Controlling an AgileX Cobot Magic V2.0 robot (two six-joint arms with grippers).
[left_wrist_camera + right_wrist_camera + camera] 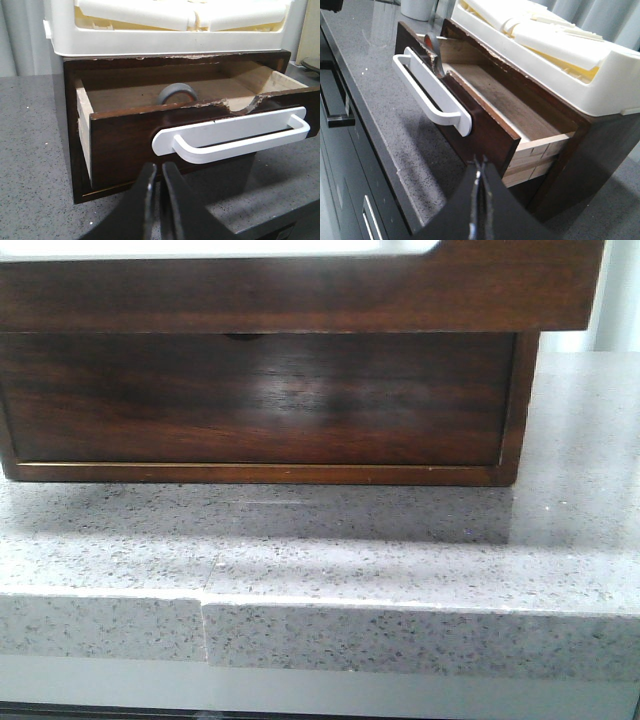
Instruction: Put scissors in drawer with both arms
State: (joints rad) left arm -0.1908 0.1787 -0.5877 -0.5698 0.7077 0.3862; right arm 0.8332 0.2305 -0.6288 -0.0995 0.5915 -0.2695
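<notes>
Wrist views show the dark brown glossy wooden drawer [165, 145] pulled partly out of its matching cabinet [600, 150], a white bar handle [235, 132] on its chipped front. A grey loop [176, 94] stands up from inside, against the front panel; you may judge it a handle of the grey scissors by its orange lining, though the blades are hidden, so you cannot confirm it. On that reading the placing is done and only the closing is left. Nothing else shows in the drawer; a cream plastic tray [165, 35] of pale parts sits on top of the cabinet. The left gripper [158, 172] hangs empty before the drawer front, its jaws nearly together; the right gripper [478, 172] is clenched on nothing beside the drawer's corner. The cabinet stands back from the near edge of the speckled grey stone tabletop [400, 550].
</notes>
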